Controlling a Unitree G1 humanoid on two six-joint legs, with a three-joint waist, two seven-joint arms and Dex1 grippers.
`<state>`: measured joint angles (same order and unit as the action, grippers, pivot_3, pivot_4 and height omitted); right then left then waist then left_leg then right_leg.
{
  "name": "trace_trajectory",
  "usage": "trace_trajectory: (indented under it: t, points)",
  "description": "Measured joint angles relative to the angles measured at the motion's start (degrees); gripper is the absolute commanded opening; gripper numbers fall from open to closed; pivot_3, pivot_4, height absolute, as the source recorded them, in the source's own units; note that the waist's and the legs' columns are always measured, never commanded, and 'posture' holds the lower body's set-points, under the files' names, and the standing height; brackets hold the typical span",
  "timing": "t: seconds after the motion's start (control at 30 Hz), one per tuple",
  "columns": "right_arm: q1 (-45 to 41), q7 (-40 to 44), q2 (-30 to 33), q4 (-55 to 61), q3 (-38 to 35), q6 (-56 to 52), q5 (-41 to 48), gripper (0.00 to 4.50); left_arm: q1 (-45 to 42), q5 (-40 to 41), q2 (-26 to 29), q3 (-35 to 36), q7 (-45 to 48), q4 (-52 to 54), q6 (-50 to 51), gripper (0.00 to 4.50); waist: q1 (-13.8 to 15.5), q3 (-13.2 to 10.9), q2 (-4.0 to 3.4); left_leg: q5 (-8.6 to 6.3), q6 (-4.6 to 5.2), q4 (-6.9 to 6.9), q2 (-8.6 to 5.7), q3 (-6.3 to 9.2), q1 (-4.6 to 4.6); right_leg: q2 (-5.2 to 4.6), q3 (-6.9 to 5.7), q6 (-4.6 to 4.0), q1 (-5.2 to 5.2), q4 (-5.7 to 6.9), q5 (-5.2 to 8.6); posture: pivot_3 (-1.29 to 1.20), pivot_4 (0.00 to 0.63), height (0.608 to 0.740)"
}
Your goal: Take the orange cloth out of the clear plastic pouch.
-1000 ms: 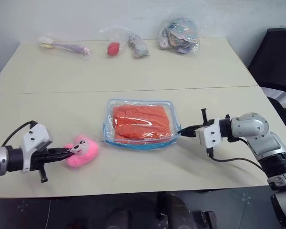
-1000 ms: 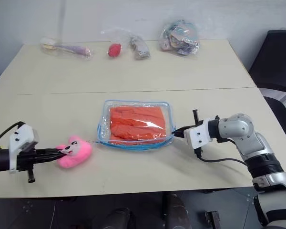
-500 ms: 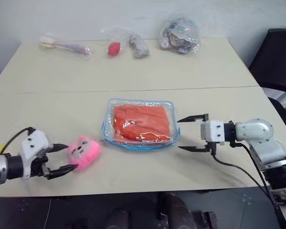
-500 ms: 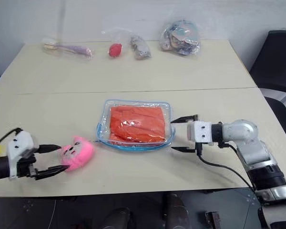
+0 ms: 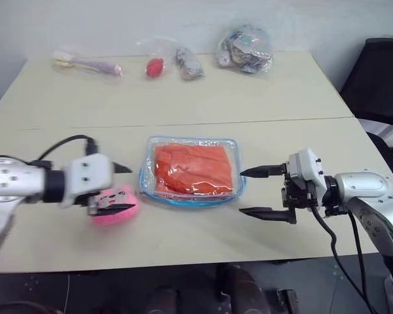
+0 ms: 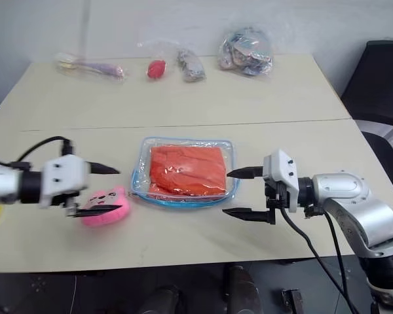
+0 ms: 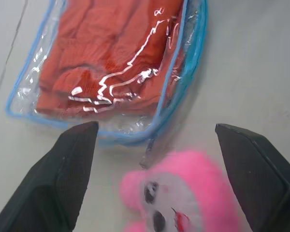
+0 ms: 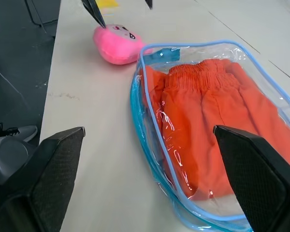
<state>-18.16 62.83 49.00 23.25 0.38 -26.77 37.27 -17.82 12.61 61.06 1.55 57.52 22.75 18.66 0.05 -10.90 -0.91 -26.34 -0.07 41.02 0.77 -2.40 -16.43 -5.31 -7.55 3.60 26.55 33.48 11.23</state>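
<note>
A: Where is the cloth [image 5: 193,169]?

B: Inside the pouch [image 5: 234,145], mid-table, nearer the front edge. Both hands are released: left hand [image 5: 121,188] over the pink toy [image 5: 121,197], right hand [image 5: 254,192] beside the pouch.

A: Best approach?

B: I think pin one edge, then pull the zipper.

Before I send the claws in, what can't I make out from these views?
- Whether the clear plastic pouch is zipped or open: glare on the vinyl hides the seam in the wrist views; too small in the head views.
- How the orange cloth is folded underneath: its own top layer covers it.
- Contents of the thin bags at the table's far edge: too small, crinkled plastic.
- Part of the pink plush toy: the left claw covers it.
</note>
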Motion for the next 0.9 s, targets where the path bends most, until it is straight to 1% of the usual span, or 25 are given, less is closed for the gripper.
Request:
trace_trajectory:
  t: [0.07,0.17,0.33,0.53,0.63,0.73,0.77,0.83,0.9]
  points:
    - [0.65,-0.68,-0.34,1.06,0.07,-0.11,-0.34,4.43,-2.83,-5.65,-1.77,-5.05,-0.73,-3.83,-4.68,4.11,-0.01,0.00,0.00,0.00,0.00,-0.01,-0.01,-0.06,0.02,0.02,0.01,0.00,0.02,0.00,0.00,0.00,0.150,0.740]
    - [1.49,-1.55,-0.46,1.59,0.26,-0.17,-0.81,4.43,-4.72,-10.25,-3.64,-8.44,-1.55,-8.11,-8.75,4.11,-0.11,-0.02,0.03,0.00,0.01,0.00,0.01,-0.09,0.00,0.05,0.03,0.00,0.04,0.00,0.00,0.00,0.150,0.740]
    - [2.53,-2.55,-0.69,2.78,0.26,-0.50,-1.05,4.43,-4.79,-10.99,-4.01,-8.91,-0.51,-9.97,-11.37,4.11,-0.01,-0.03,0.05,0.00,0.01,0.04,0.02,-0.07,0.00,0.02,0.03,0.01,0.03,0.00,0.00,0.00,0.150,0.740]
    - [2.89,-2.79,-1.09,3.20,0.26,-0.38,-2.26,4.43,-4.81,-11.97,-5.54,-9.10,-0.45,-9.97,-11.59,4.11,0.21,-0.02,0.06,-0.01,0.04,0.07,0.00,-0.06,0.00,0.01,0.04,0.03,0.02,0.01,-0.02,0.00,0.150,0.740]
    - [2.88,-2.78,-1.50,3.20,0.31,-0.01,-2.91,4.50,-5.04,-12.97,-7.04,-9.40,-0.73,-10.02,-11.62,3.52,0.18,-0.02,0.06,-0.01,0.04,0.08,0.00,-0.06,0.00,0.02,0.04,0.03,0.02,0.01,-0.02,0.00,0.150,0.740]
    - [2.88,-2.67,-1.53,3.20,0.31,0.21,-3.31,4.50,-5.66,-13.08,-8.32,-9.38,-1.16,-10.06,-11.58,2.61,0.22,-0.02,0.06,0.00,0.04,0.08,0.00,-0.06,0.00,0.01,0.04,0.03,0.01,0.01,-0.02,0.00,0.150,0.740]
    - [2.88,-2.61,-1.54,3.20,0.31,0.36,-3.43,4.50,-5.71,-13.03,-8.70,-9.38,-1.17,-10.07,-11.50,2.40,0.21,-0.02,0.06,0.00,0.05,0.08,0.00,-0.06,0.00,0.01,0.04,0.03,0.01,0.01,-0.02,0.00,0.150,0.740]
    - [2.88,-2.44,-1.54,3.20,0.31,0.51,-3.94,4.50,-5.71,-12.95,-8.98,-9.38,-1.15,-10.07,-11.18,1.70,0.20,-0.02,0.06,0.00,0.04,0.09,0.00,-0.06,0.00,0.02,0.04,0.03,0.02,0.01,-0.02,0.00,0.150,0.740]
    - [2.90,-2.31,-1.54,3.20,0.31,0.62,-4.29,4.50,-5.71,-12.93,-8.98,-9.36,-1.10,-10.07,-11.16,1.13,0.21,-0.02,0.06,0.00,0.04,0.09,0.00,-0.06,0.00,0.01,0.04,0.03,0.01,0.01,-0.02,0.00,0.150,0.740]
